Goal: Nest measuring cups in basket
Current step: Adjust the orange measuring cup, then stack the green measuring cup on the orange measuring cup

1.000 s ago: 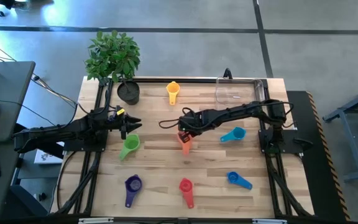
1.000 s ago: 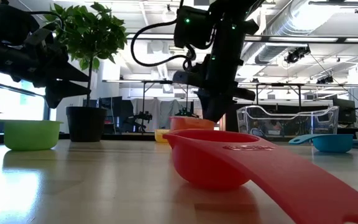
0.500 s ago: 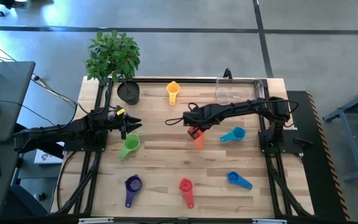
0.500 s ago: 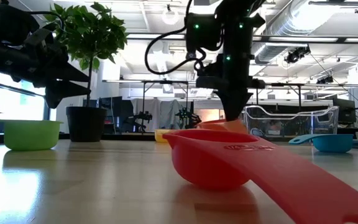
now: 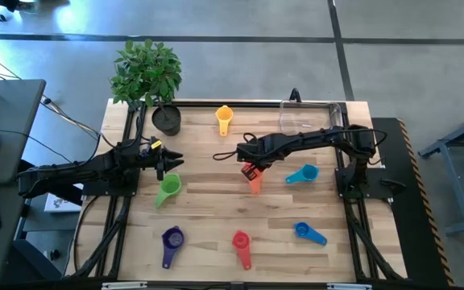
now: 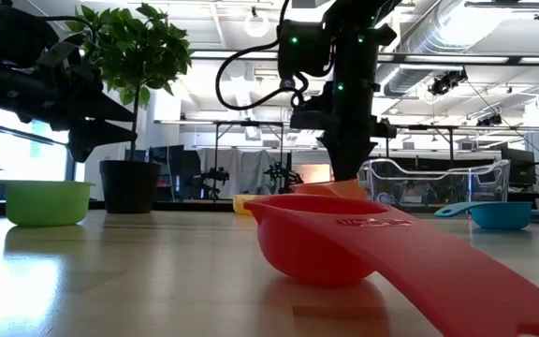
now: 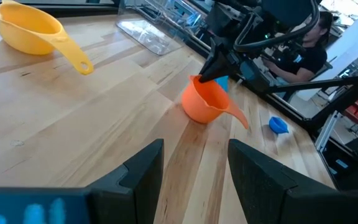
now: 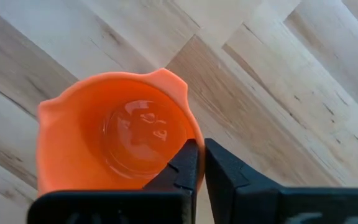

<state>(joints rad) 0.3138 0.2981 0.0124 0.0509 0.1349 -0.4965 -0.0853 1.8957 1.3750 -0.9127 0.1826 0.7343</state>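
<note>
My right gripper [image 5: 250, 171] is shut on the orange cup [image 5: 254, 184] at the middle of the table. It also shows in the left wrist view [image 7: 205, 102]. My left gripper [image 5: 176, 161] is open and empty at the left, just above the green cup [image 5: 167, 190]. The yellow cup [image 5: 224, 119] lies at the far edge and the light blue cup [image 5: 301, 175] to the right of the orange one. The purple [image 5: 171, 240], red [image 5: 241, 244] and blue [image 5: 308, 233] cups lie along the near edge. The clear basket [image 5: 308, 117] stands at the far right. My right gripper pinches the orange cup's rim wall [image 8: 197, 146], one finger [image 8: 185, 167] inside the bowl and one [image 8: 224, 174] outside. The fingers come from above, pointing down. The cup is upright, mouth up, low over the table; whether its bottom touches the wood, I cannot tell.
A black plant pot [image 5: 167, 119] with a leafy plant stands at the far left corner. Bare wood lies between the orange cup and the basket. A person [image 7: 303, 53] sits beyond the table's right side.
My right gripper has carried the orange cup a short way toward the table's right edge, staying shut on its rim, and the cup has turned a little with it. My left gripper has kept still.
</note>
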